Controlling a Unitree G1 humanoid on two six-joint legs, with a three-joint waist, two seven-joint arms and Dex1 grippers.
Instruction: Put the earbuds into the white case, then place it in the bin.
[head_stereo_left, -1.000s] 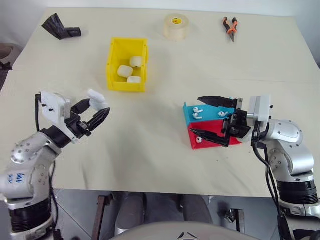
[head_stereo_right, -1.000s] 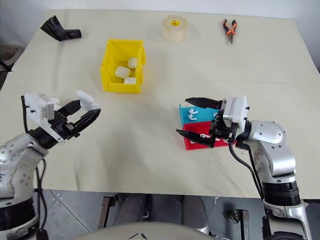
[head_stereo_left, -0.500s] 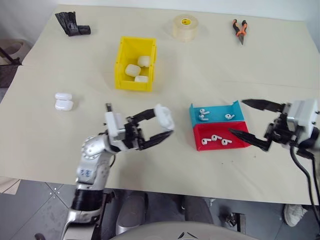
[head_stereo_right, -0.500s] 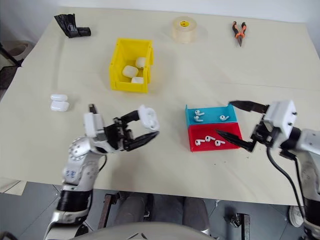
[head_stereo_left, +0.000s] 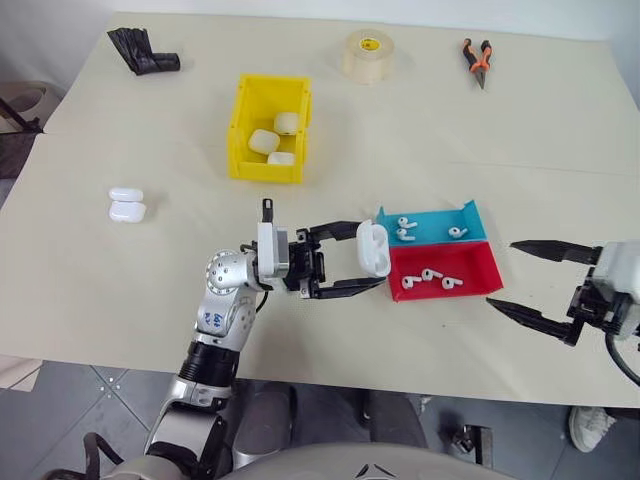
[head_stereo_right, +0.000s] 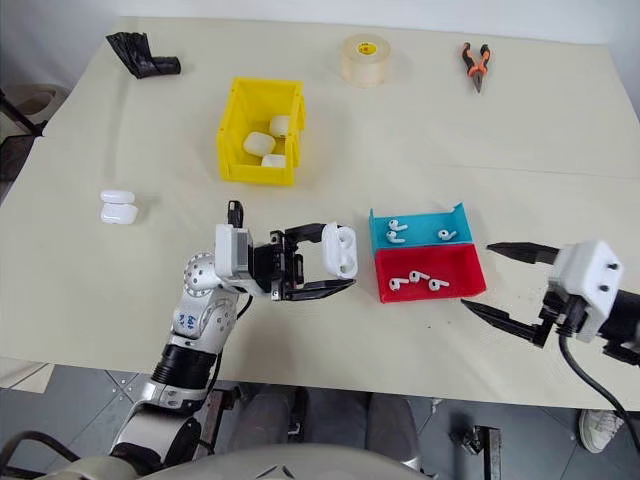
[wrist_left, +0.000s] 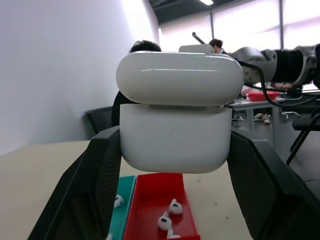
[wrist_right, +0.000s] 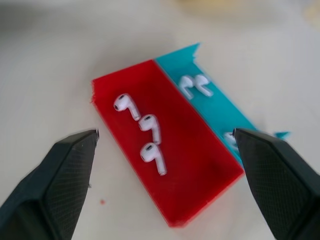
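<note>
Left gripper (head_stereo_left: 372, 262) swung right; white case (head_stereo_left: 373, 248) between fingers.

Both eye views look steeply down from the head over the whole bench (head_stereo_left: 420, 130). The left wrist view faces level along its fingers (wrist_left: 95, 190). The right wrist view looks down, close, on the red tray (wrist_right: 200, 180), which all views share.

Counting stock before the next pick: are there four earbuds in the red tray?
No, the red tray holds three earbuds, lying in a row in the right wrist view.
</note>
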